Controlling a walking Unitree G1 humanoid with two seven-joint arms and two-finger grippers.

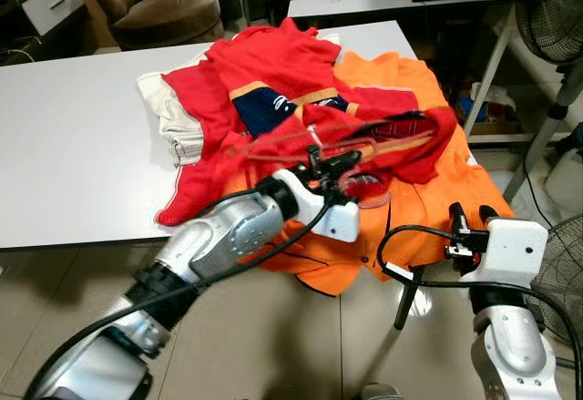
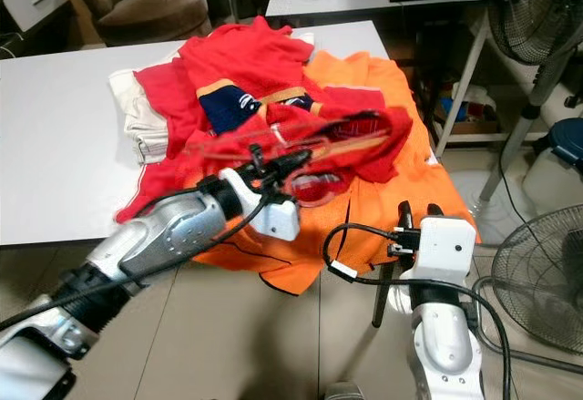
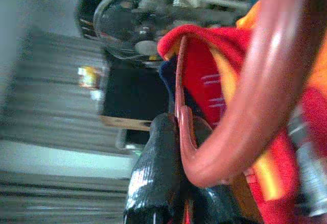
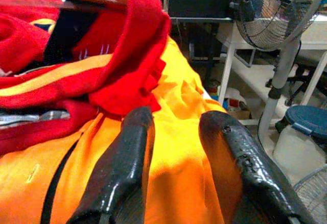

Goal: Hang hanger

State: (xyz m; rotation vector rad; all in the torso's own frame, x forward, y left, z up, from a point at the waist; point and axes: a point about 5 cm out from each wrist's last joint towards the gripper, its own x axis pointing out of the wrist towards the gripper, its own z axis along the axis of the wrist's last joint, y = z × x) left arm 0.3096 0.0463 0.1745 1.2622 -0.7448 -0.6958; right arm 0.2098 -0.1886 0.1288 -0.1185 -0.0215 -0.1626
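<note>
L gripper (image 1: 335, 165) clamped tight on red hanger (image 1: 364, 136), which sits inside a red shirt (image 1: 273, 81) atop the clothes pile on white table (image 1: 73, 145) (orange garment (image 1: 428, 190) underneath). R gripper (image 1: 472, 213) near table's right edge, fingers (image 4: 122, 168) apart, holding nothing.

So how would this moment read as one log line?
left gripper: shut on red hanger | right gripper: open, by orange garment | not hung

Bright indoor light, left wrist blurred
</note>
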